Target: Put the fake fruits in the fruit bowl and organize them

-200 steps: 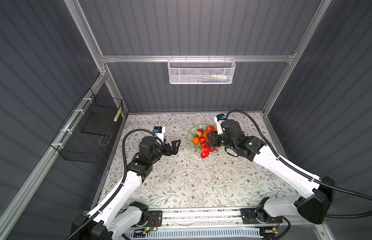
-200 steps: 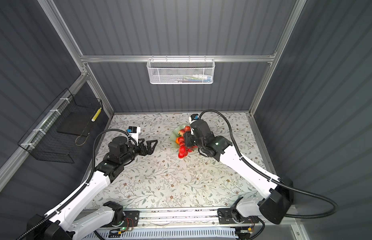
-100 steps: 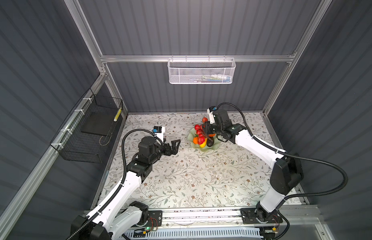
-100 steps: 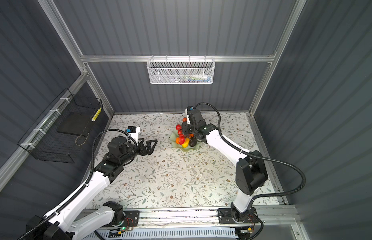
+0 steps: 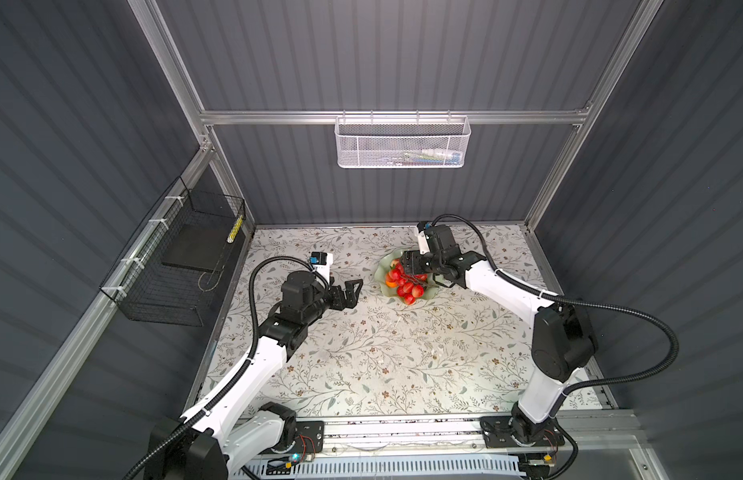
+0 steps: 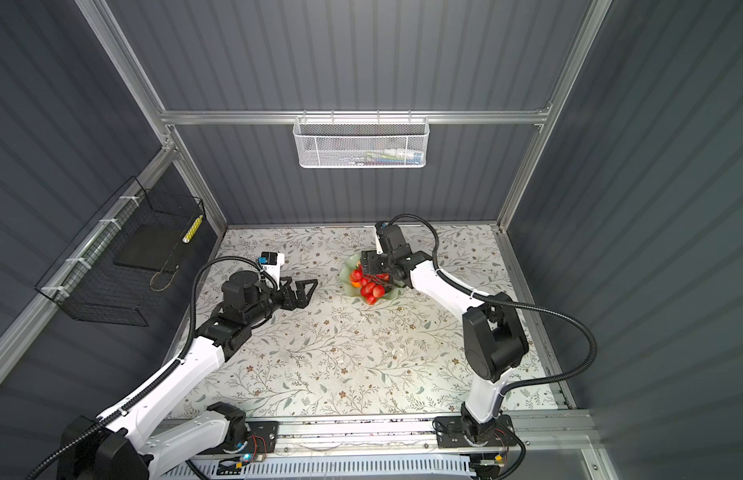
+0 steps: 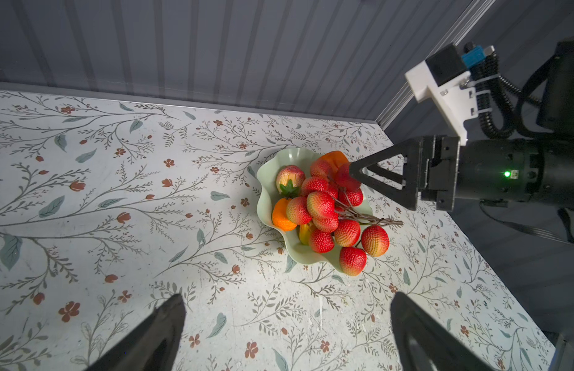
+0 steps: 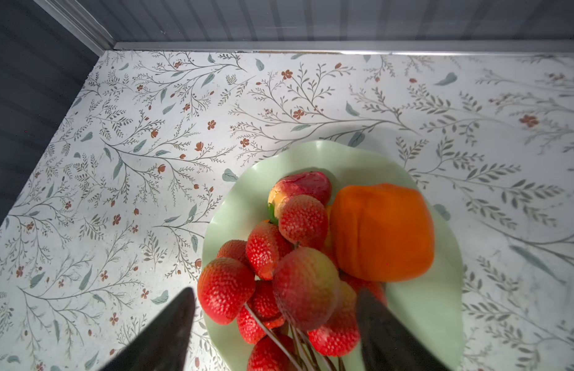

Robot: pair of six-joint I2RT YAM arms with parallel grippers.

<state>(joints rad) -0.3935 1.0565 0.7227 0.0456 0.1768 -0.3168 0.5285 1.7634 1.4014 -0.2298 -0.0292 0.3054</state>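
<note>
Right gripper [image 8: 274, 290]: jaws stand apart, lowered over the fruit bowl [image 8: 423, 305], straddling the red berry bunch [image 8: 305, 282]. In the left wrist view one black finger tip sits against an upper berry; no clamping is evident.

Right arm: in both top views the white forearm runs from the elbow near the right edge of the table [image 5: 361, 365] toward the back centre, wrist bent down onto the bowl.

Left gripper [image 7: 287, 298]: jaws wide apart, nothing between them. In a top view it hovers above the table, pointing at the bowl and stopping short of it. Left arm reaches diagonally from the front-left base, forearm raised.

Bowl contents: the berry bunch lies on top, stems toward the right arm, with two berries over the near rim. The blocky orange fruit [image 8: 382, 231] sits at the back, touching the bunch. The red-yellow fruit with green leaf [image 7: 290, 176] and round orange [image 7: 281, 213] lie on the side facing the left gripper. The yellow oblong [image 7: 304, 233] shows partly beneath the berries.
</note>
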